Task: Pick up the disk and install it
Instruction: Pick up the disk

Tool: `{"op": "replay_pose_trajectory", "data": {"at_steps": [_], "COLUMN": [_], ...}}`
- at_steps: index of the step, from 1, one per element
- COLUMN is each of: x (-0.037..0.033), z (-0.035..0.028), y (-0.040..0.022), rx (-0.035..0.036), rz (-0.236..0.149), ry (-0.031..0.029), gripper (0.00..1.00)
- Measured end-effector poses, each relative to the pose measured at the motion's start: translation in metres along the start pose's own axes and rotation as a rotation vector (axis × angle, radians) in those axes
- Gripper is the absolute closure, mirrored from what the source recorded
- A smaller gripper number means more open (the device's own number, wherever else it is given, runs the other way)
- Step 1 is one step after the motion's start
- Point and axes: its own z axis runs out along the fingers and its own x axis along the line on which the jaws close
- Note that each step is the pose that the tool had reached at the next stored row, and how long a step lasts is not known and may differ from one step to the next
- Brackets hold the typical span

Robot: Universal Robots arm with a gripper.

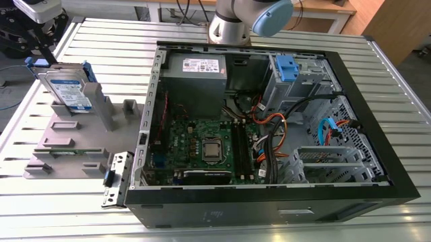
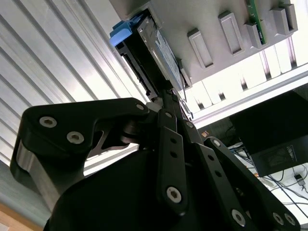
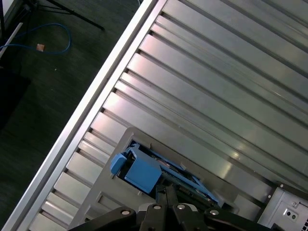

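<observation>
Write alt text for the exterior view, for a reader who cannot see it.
A silver disk in a blue carrier stands on edge in a grey rack at the exterior view's left, the gripper at its top edge. An open computer case lies beside it on a slatted metal table.

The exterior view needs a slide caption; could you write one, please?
Disk upright in grey holder, gripper at its top, beside open computer case.

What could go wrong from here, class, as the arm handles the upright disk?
1. The disk stands on edge in the grey holder; a skewed pull might jam or topple it.
2. The gripper is at the disk's end, so it could swing if lifted there.
3. Loose cables crowd the open computer case and might snag it.
</observation>
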Motion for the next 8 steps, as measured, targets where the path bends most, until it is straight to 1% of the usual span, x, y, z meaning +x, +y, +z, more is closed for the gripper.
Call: {"op": "replay_pose_trajectory", "data": {"at_steps": [8], "x": [0.0000], "z": [0.0000], "y": [0.0000], "rx": [0.0000], "rz": [-0.001], "ry": [0.0000], "gripper": [0.89]}}
